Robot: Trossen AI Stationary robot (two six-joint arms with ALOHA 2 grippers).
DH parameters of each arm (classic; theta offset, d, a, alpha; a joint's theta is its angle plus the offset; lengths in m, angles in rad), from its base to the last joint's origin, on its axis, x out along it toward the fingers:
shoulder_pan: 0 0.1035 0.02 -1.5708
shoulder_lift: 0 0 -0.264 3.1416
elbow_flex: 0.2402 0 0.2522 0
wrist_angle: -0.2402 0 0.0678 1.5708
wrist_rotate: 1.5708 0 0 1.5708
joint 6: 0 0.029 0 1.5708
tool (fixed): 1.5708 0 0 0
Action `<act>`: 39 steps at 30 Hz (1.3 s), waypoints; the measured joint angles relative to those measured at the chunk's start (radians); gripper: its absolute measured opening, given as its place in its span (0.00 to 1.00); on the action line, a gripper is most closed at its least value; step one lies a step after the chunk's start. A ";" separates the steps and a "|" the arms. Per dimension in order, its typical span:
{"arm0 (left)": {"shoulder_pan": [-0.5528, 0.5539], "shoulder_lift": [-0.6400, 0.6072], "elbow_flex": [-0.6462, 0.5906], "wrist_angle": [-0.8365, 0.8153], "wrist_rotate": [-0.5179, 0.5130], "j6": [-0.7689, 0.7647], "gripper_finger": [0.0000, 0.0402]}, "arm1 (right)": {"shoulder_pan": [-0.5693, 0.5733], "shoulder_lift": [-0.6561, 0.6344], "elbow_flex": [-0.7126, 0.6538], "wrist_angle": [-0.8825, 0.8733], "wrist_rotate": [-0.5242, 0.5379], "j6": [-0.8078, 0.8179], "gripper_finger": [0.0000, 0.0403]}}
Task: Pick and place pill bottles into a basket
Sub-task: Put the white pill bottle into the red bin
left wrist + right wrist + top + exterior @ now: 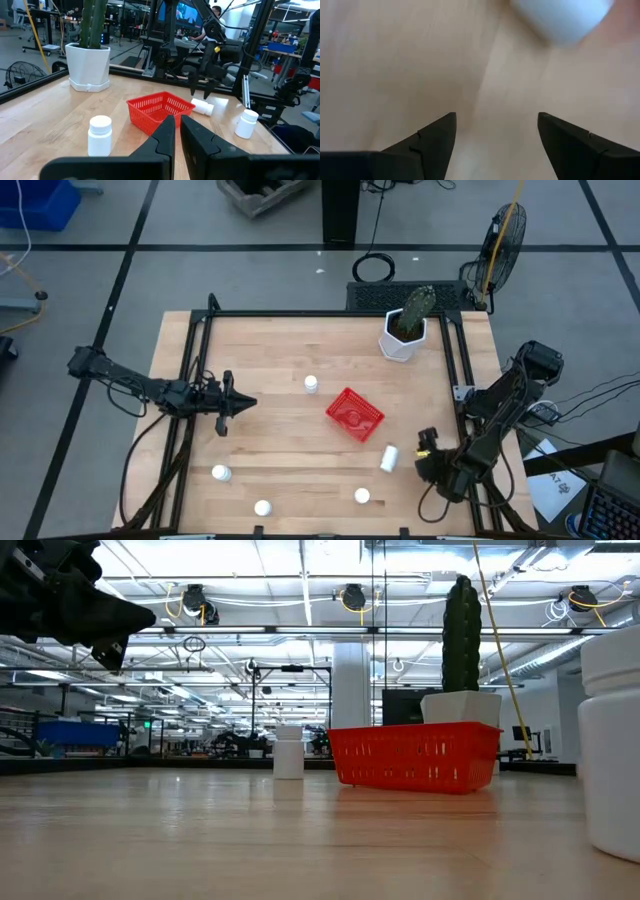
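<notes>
The red basket [354,414] stands near the table's middle; it also shows in the left wrist view [159,109] and in the low view [415,757]. One white pill bottle [311,384] stands just left of it. Another bottle [389,458] lies on its side right of and nearer than the basket. Three more stand along the near edge [221,473], [262,507], [362,496]. My left gripper [250,402] hovers shut and empty, left of the basket, pointing at it [177,120]. My right gripper [428,442] is open and empty, pointing down beside the lying bottle [560,17].
A white pot [403,338] with a green cactus stands at the far right, behind the basket. A black frame [330,313] runs along the table's far edge and sides. Bare wood lies between the basket and the near-edge bottles.
</notes>
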 joint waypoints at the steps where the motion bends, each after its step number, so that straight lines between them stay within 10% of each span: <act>1: 0.000 0.000 0.000 0.000 0.000 0.000 0.08 | -0.013 0.000 0.009 0.001 0.027 -0.033 0.67; 6: 0.000 0.000 0.000 0.000 0.000 0.000 0.08 | -0.106 -0.001 0.061 0.105 0.135 -0.248 0.67; 20: 0.000 0.000 0.000 0.000 0.000 0.000 0.08 | -0.385 0.045 0.061 0.381 -0.082 -0.746 0.67; 39: 0.000 0.000 0.000 0.000 0.000 0.000 0.08 | -0.428 0.128 0.060 0.465 -0.136 -0.826 0.67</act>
